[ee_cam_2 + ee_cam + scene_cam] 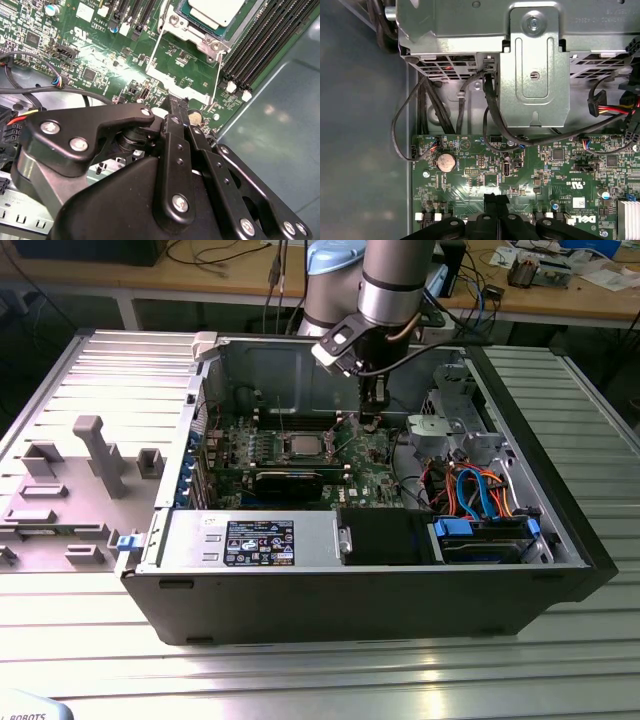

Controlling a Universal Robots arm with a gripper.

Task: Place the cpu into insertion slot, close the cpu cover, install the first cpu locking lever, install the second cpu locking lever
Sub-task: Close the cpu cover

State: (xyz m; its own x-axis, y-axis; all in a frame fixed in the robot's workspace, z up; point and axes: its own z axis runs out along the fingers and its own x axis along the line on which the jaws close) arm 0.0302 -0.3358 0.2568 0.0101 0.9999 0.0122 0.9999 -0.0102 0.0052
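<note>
The cpu [216,9] lies with its dull silver top up in the insertion slot [303,447] on the green board. The silvery cpu cover [194,34] is open, swung away from the chip toward my fingers. One thin wire locking lever stands up on the exterior view's left of the socket; whether the other is latched I cannot tell. My gripper [369,422] hangs low over the board, on the exterior view's right of the socket and apart from it. Its black fingertips [176,107] are pressed together with nothing between them, as the first wrist view also shows of the gripper [496,199].
Long black memory slots [260,45] flank the socket. A coin battery [446,162] and loose black cables [490,120] lie by the metal drive cage [535,60]. A graphics card [290,480] and the power supply [250,540] stand nearer the case's front wall.
</note>
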